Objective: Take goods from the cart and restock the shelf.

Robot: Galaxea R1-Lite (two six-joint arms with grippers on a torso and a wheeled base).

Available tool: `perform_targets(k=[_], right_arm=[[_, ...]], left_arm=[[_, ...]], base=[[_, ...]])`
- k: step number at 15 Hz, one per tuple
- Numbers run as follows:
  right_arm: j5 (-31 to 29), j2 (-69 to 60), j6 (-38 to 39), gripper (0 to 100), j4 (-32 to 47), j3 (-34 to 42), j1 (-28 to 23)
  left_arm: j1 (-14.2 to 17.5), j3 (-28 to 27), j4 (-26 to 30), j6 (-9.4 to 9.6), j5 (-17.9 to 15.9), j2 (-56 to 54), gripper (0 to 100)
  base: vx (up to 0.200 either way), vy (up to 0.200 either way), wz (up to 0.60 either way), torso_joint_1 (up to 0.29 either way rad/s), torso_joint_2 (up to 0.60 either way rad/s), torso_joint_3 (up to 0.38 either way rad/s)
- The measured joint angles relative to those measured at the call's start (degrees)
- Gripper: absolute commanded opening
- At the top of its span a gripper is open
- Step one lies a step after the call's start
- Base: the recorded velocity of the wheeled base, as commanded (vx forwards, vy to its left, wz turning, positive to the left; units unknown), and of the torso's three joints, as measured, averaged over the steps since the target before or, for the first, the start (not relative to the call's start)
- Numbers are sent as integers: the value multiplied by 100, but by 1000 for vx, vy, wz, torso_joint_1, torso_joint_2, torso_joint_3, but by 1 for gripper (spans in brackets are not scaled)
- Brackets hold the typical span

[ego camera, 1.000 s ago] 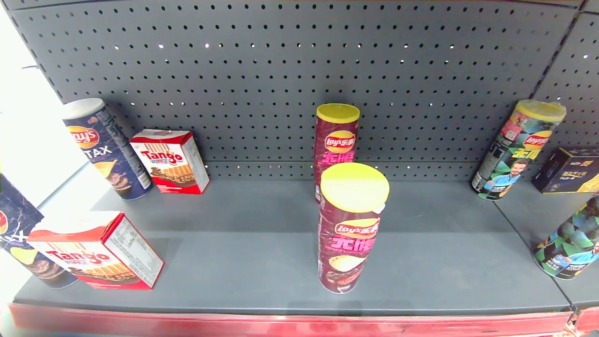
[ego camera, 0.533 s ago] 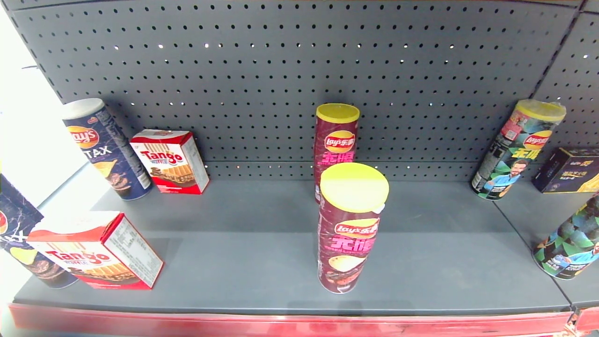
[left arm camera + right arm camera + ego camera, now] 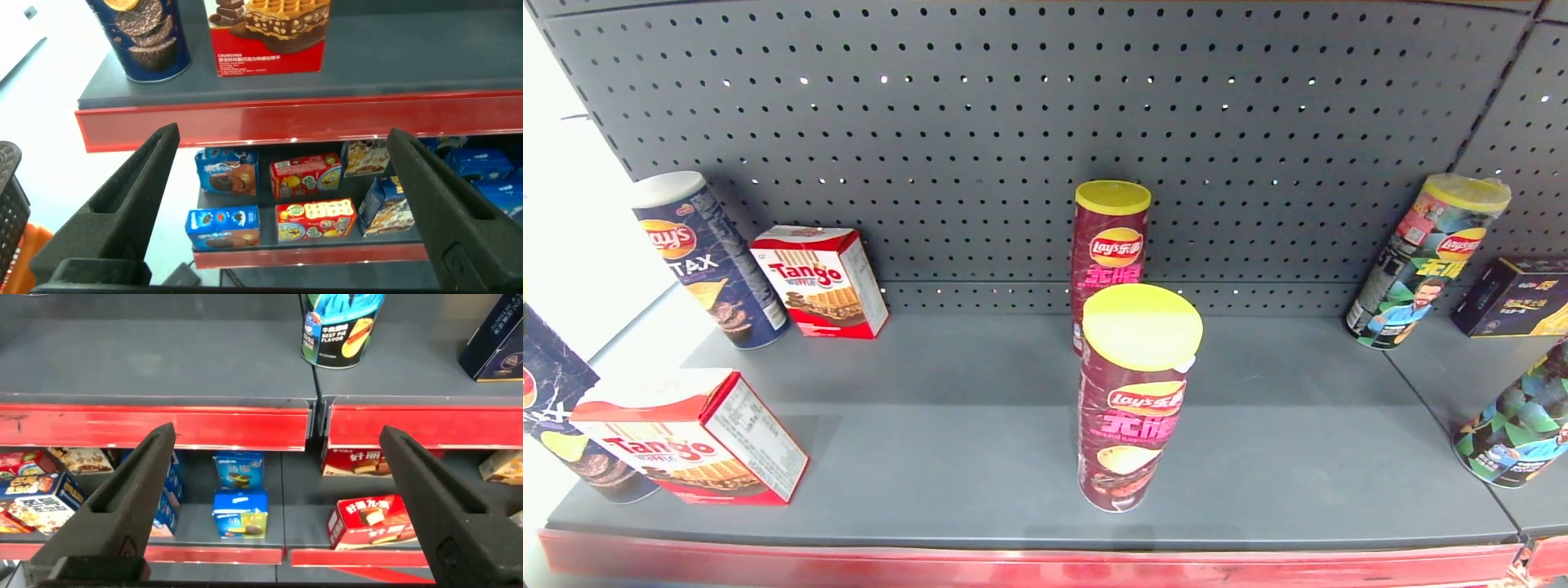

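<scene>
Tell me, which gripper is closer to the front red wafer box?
Left. The left gripper sits just before and below the front red wafer box; the right gripper faces the green can, far along the shelf.

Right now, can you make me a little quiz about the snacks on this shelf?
1. True or false: the front maroon can stands upright on the grey shelf.
2. What colour is its lid? A yellow, B blue, C white.
3. How many red wafer boxes stand on that shelf?
Key: 1 true. 2 A. 3 two.
</scene>
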Motion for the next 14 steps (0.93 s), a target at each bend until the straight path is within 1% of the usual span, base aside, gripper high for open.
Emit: perform_targets(k=[3, 4, 5, 6, 9, 12, 14], right_arm=[[2, -2, 4, 100, 0, 0, 5], [2, -5, 6, 100, 0, 0, 5], [2, -7, 6, 100, 0, 0, 5], [2, -7, 6, 100, 0, 0, 2], [-2, -9, 11, 100, 0, 0, 0], [-5, -9, 15, 100, 0, 0, -2], [-5, -9, 15, 100, 0, 0, 0]], left_arm=[[2, 0, -2, -11, 7, 0, 100], [2, 0, -4, 16, 13, 0, 100], [4, 0, -6, 13, 71, 0, 100], [6, 0, -6, 11, 106, 0, 100], [2, 0, -2, -55, 96, 0, 100], [4, -2, -2, -22, 93, 2, 100], [6, -5, 0, -9, 96, 2, 100]], base=[[0, 0, 0, 0, 0, 0], [0, 0, 0, 0, 0, 0], [0, 0, 0, 0, 0, 0], [0, -200, 0, 2, 2, 2], [0, 0, 0, 0, 0, 0], [0, 0, 0, 0, 0, 0], [0, -200, 0, 10, 7, 5]])
